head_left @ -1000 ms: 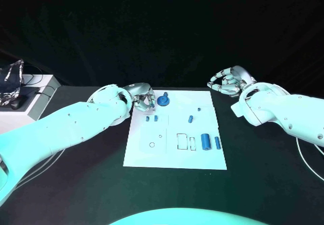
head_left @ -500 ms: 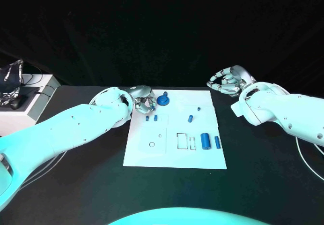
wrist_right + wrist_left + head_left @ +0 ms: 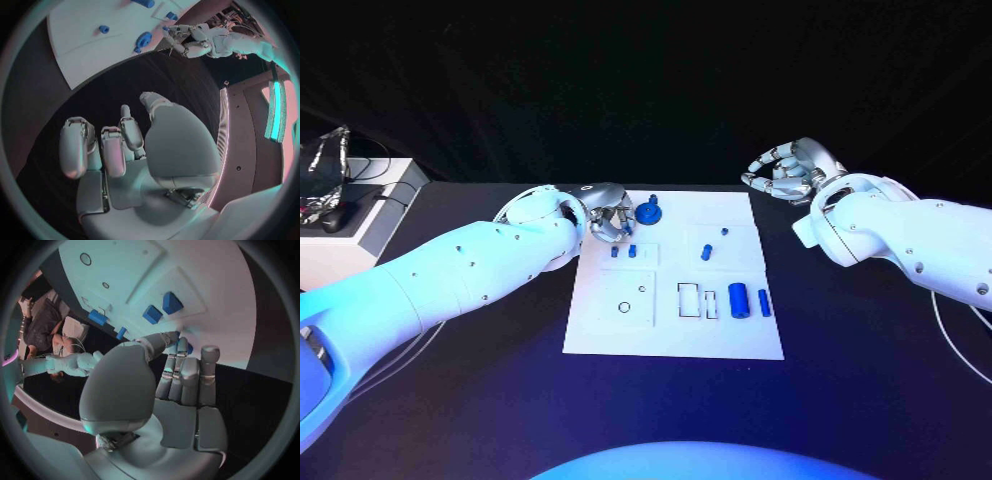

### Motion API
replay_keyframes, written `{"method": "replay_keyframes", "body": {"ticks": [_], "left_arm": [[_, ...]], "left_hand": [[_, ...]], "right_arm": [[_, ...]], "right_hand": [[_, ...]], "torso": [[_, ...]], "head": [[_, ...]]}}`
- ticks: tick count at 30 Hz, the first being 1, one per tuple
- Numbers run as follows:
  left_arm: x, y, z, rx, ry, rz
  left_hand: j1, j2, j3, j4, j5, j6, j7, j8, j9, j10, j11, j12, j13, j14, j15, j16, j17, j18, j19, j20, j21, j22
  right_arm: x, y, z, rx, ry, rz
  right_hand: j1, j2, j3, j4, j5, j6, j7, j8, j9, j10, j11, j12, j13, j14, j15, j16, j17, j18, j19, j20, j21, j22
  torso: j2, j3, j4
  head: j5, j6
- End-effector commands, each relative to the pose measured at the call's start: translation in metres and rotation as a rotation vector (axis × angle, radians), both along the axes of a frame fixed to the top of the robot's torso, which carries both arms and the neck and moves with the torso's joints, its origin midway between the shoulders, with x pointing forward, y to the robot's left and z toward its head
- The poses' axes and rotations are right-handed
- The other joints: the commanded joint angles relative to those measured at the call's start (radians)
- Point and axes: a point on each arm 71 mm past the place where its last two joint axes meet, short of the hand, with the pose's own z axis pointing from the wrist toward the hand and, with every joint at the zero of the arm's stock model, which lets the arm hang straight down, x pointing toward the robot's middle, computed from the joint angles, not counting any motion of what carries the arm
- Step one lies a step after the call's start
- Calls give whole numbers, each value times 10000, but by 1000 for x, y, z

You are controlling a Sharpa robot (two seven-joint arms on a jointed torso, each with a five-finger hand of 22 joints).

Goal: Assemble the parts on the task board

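The white task board (image 3: 678, 330) lies in the middle of the table. A blue round part (image 3: 648, 212) stands at its far left corner. My left hand (image 3: 607, 220) is right against it, and in the left wrist view a bit of the blue round part (image 3: 188, 348) shows between the thumb and the fingertips, which don't grip it. Two small blue blocks (image 3: 625, 252) (image 3: 161, 308) lie just in front. Two blue cylinders (image 3: 749, 300) lie at the board's right side. My right hand (image 3: 788, 172) hovers off the board's far right corner, fingers curled in on nothing.
Two more small blue pieces (image 3: 707, 251) lie mid-board, beside empty rectangular slots (image 3: 689, 299) and round holes (image 3: 625, 307). A white box (image 3: 358, 205) with cables stands at the table's far left. Bare black table surrounds the board (image 3: 87, 35).
My left hand has edged slightly closer to the blue round part. The right hand has stayed where it was.
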Motion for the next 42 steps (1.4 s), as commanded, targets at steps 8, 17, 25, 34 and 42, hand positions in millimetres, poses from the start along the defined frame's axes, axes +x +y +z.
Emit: {"method": "replay_keyframes", "body": {"ticks": [8, 17, 25, 34, 42], "left_arm": [[0, -3, -4, 245, 294, -38], [0, -1, -6, 444, 430, 38], [0, 0, -6, 480, 371, 40], [0, -2, -5, 364, 232, -35], [0, -3, -4, 232, 238, -80]], "left_hand": [[-70, -20, -3, -61, 14, -5, 85, -58, -5, 87, 7, -106, -13, -53, -4, -43, -39, -136, 29, 33, 53, -3], [-49, -8, 15, -78, 14, -3, 88, -70, -8, 102, 10, -151, -13, -77, -3, -57, -80, -134, 25, 36, 54, -4], [-33, 1, 24, -91, 13, 14, 88, -69, -6, 119, 11, -179, -10, -96, -3, -67, -114, -138, 41, 38, 70, 13], [-34, 0, 20, -101, 5, 39, 92, -70, -3, 159, 12, -218, -2, -76, -2, -60, -69, -141, 55, 39, 87, 28], [-143, -71, -27, -67, -10, -165, 97, -246, -69, 125, 46, -483, -7, -205, 34, -108, -271, -98, -145, 77, -67, -140]], "right_arm": [[0, 2, 1, -75, -101, 121], [-1, 1, 1, -74, -101, 118], [-1, 1, 1, -78, -102, 103], [-1, 1, 1, -77, -104, 115], [0, 1, 1, -80, -93, 106]], "right_hand": [[39, -76, 65, -9, 31, -43, -38, -6, 9, -1, 0, -33, 5, 671, -77, -16, 1244, 152, 153, -70, -51, 1337], [39, -76, 65, -9, 31, -43, -38, -6, 9, -1, 0, -33, 5, 671, -77, -16, 1244, 152, 153, -70, -51, 1337], [39, -76, 65, -9, 31, -43, -38, -6, 9, -1, 0, -33, 5, 671, -77, -16, 1244, 152, 153, -70, -51, 1337], [39, -76, 65, -9, 31, -43, -38, -6, 9, -1, 0, -33, 5, 671, -77, -16, 1244, 152, 153, -70, -51, 1337], [39, -76, 65, -9, 31, -43, -38, -6, 9, -1, 0, -33, 5, 671, -77, -16, 1244, 152, 153, -70, -51, 1337]], "torso": [[1, 2, 1], [-1, -4, 7], [4, -13, 10], [4, -2, 5], [-4, 5, 10]], "head": [[-5, -27], [-5, -50], [-15, -56], [-8, -35], [-10, -48]]}}
